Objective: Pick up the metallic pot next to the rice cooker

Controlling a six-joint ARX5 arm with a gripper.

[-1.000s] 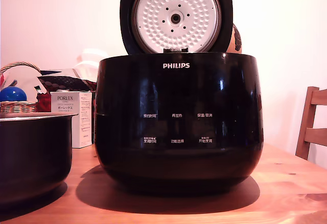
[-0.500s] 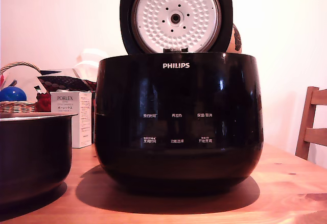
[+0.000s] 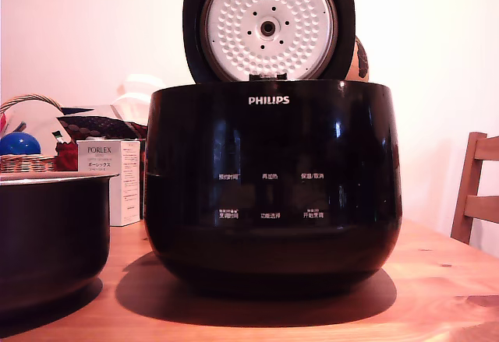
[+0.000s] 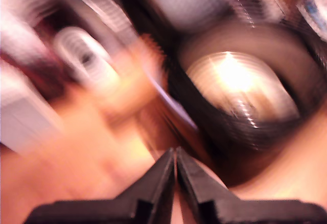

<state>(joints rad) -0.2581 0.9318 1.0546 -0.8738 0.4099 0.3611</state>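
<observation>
While pot pickup not yet begun, nothing gripped; gripper [image 4: 176,155] seen only in wrist view, fingers pressed together at tips, empty, well above the table; heavy motion blur there, so arm judged mid-swing; a dark blurred scrap at the exterior view's top left corner, possibly arm, cannot tell.

Metallic pot [image 3: 48,237] standing upright on wooden table [image 3: 437,280] at exterior view's left edge, partly cropped, silvery rim visible, just beside rice cooker [image 3: 273,186] with a small gap between; in wrist view a round dark vessel with a bright glare inside, cannot tell which of the two.

Left to do, by judgement: open jaws, descend over pot rim, close on wall, lift; basically whole task remaining.

Around: cooker lid [image 3: 269,22] raised upright, dimpled plate facing camera; white PORLEX box [image 3: 111,178] behind pot, near its rim; wicker basket [image 3: 27,163] with blue ball [image 3: 19,144] further back; wooden chair [image 3: 475,194] at exterior view's right.

Possible obstructions: cooker body close to pot's side, box close behind; raised lid a collision risk on approach from above.
</observation>
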